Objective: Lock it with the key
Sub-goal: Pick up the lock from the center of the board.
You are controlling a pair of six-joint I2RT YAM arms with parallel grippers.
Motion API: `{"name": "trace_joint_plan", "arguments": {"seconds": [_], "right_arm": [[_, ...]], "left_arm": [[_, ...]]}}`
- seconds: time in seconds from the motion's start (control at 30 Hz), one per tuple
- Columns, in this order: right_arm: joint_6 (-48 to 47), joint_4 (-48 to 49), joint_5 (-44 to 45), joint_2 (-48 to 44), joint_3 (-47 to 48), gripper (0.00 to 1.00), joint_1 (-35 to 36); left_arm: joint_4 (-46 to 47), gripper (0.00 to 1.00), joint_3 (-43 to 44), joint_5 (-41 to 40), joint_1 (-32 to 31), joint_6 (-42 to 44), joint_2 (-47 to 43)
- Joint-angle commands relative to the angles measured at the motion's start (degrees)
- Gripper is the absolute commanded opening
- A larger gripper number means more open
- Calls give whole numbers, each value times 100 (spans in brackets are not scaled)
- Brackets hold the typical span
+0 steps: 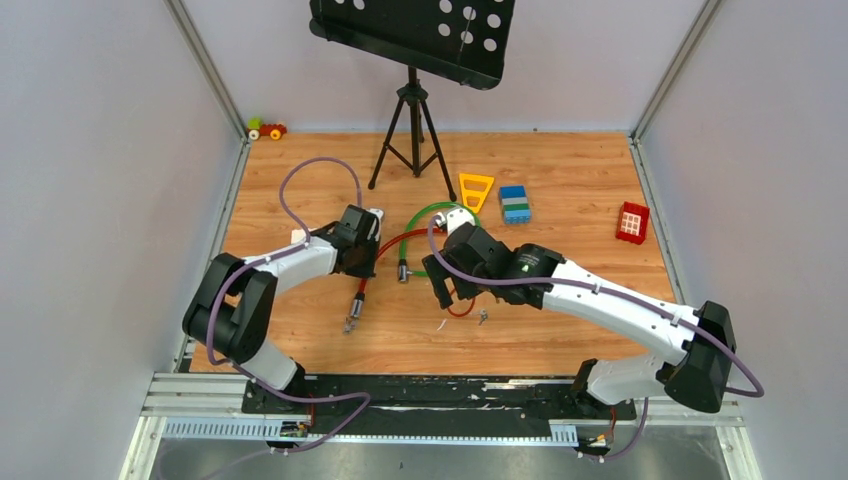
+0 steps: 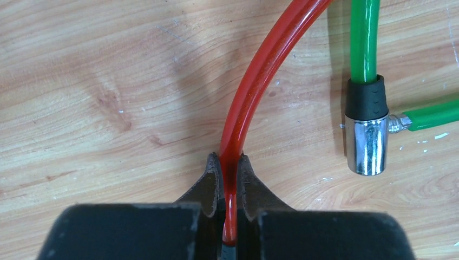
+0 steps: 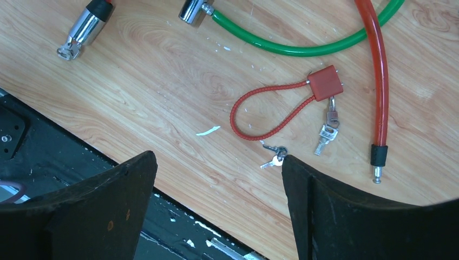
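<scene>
My left gripper (image 2: 230,162) is shut on the red cable (image 2: 254,81); its jaws pinch the cable low over the wood, seen in the top view at the left gripper (image 1: 358,255). The red cable's chrome barrel (image 3: 81,30) and pin end (image 3: 377,162) lie apart. Beside it runs the green cable (image 2: 364,38) with its chrome barrel (image 2: 367,143). The key (image 3: 274,154), tiny and silvery on a small ring, lies on the table just by the right fingertip. My right gripper (image 3: 216,157) hovers wide open above the middle of the table. A small red padlock (image 3: 325,82) has other keys hanging from it.
A music stand tripod (image 1: 410,120) stands at the back. A yellow triangle (image 1: 476,190), a blue block (image 1: 515,203), a red block (image 1: 632,221) and a toy car (image 1: 266,129) lie farther out. The black base rail (image 1: 400,390) borders the near edge.
</scene>
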Motion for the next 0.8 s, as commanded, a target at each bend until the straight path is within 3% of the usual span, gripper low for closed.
{"name": "trace_joint_plan", "arguments": {"seconds": [0.0,0.2,0.33,0.53,0.77], "right_arm": [[106,203,348,-276,-43,86,-41],[235,800,380,-633,-351,86,-159],[569,1746,59,-1102,-989,86,-388],[2017,3105,-314,-1480,-1776,86,-881],[3864,5469,-879,-919,-2290,86,-912]], "left_arm": [[-177,0,-353,537,-17,20,-10],[-19,0,-375,755,-216,102,-1283],[104,0,-270,887,-601,328,-2225],[342,0,-198,1475,-767,599,-3250],[624,0,-154,1891,-1021,414,-3417]]}}
